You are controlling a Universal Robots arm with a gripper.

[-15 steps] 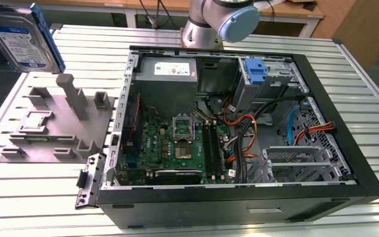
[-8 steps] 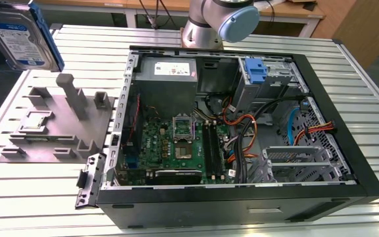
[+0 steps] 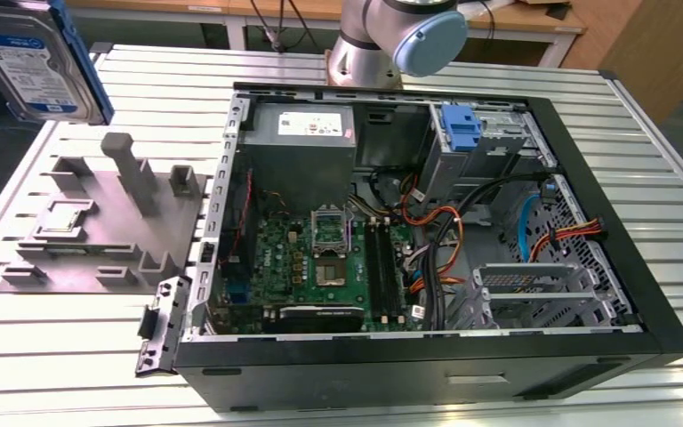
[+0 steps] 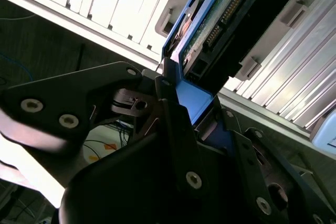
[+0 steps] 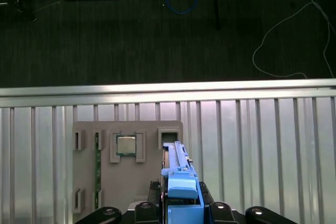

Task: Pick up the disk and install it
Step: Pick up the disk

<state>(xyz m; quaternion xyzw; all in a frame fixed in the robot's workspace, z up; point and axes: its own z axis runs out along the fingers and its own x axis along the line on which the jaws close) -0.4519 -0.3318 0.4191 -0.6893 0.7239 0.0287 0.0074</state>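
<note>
The disk (image 3: pixel 33 58) is a silver hard drive with a white and blue label in a blue plastic carrier. In the exterior view it hangs in the air at the upper left, above and beyond the grey stand (image 3: pixel 104 222). In the second wrist view my gripper (image 4: pixel 191 106) is shut on the carrier's blue end, and the disk (image 4: pixel 231 14) shows its green board and connector. In the first wrist view the disk (image 5: pixel 178 166) stands edge-on in my gripper (image 5: pixel 181 211), over the grey stand (image 5: pixel 126 171).
The open computer case (image 3: pixel 579 116) lies on the slatted metal table (image 3: pixel 57 356), with motherboard, cables and a blue bracket (image 3: pixel 461 129) in its drive bay. The arm's base (image 3: pixel 389 40) stands behind the case. The stand holds a processor chip (image 5: pixel 126 144). Dark floor with cables lies beyond the table edge (image 5: pixel 168 90).
</note>
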